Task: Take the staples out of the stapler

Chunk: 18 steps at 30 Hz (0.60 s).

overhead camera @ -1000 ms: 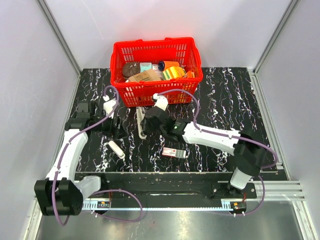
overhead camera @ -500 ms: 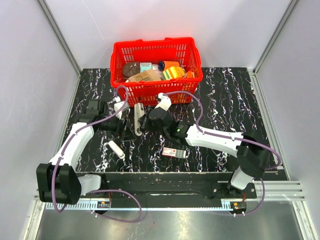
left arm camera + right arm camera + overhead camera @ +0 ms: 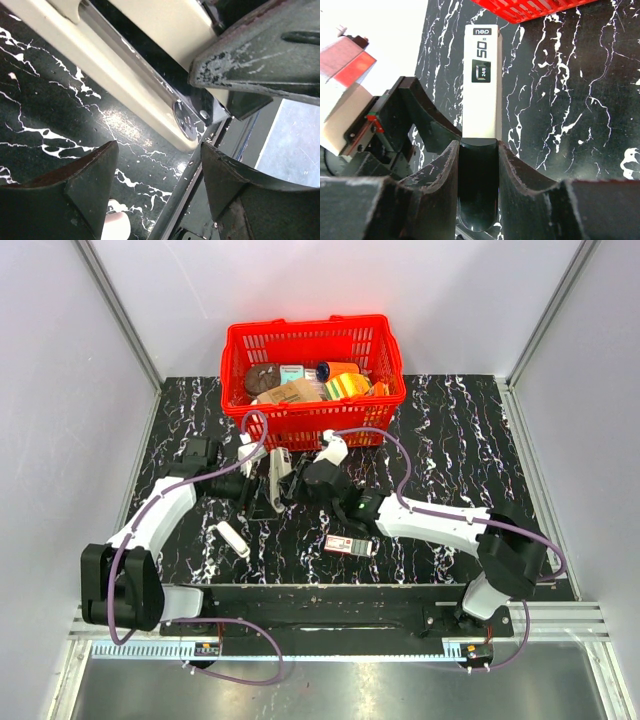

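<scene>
The stapler (image 3: 275, 472) is slim and pale grey-white, and it lies just in front of the red basket. In the right wrist view its white top (image 3: 482, 85) carries a "50" label, and its black rear end sits pinched between the fingers of my right gripper (image 3: 477, 145), which is shut on it. My right gripper (image 3: 298, 485) comes at it from the right. My left gripper (image 3: 255, 495) is close on the stapler's left. In the left wrist view the stapler's cream body and silvery channel (image 3: 125, 75) run just above my left gripper (image 3: 159, 150), which is open with nothing between its fingers.
The red basket (image 3: 385, 350) full of groceries stands at the back centre. A short white oblong piece (image 3: 232, 538) lies front left, and a small red-black-white box (image 3: 350, 545) front centre. Grey walls close in both sides.
My left arm has swung right, up beside the stapler, and its jaws have narrowed a little. My right gripper has shifted slightly right and farther back with the stapler still held.
</scene>
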### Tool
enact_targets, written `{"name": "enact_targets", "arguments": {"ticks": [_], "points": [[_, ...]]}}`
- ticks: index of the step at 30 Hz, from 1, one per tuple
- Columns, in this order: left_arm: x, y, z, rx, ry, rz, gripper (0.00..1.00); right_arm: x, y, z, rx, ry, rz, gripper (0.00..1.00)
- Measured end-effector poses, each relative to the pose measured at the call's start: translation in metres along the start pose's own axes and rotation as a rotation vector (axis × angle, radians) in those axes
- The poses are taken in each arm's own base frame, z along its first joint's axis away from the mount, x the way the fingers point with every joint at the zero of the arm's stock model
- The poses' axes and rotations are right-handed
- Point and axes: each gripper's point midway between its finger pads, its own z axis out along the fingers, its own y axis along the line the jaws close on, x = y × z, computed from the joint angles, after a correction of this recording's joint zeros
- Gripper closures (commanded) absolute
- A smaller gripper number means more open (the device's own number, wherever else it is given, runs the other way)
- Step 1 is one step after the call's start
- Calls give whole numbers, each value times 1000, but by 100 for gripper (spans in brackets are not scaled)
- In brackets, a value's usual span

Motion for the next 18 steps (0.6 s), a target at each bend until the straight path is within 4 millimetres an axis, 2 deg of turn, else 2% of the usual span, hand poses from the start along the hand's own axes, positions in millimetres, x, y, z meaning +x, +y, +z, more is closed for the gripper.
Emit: {"name": "enact_targets", "arguments": {"ticks": [6,12,18], "points": [[-9,2,7,3,-19,28,36,0,5,-1,-23,-7,28,100],[-11,2,10,1,-28,31,59,1,1,0,-16,-21,32,100],[-7,10,10,-33,-17,39,66,-4,1,-7,-23,-32,40,100]]}}
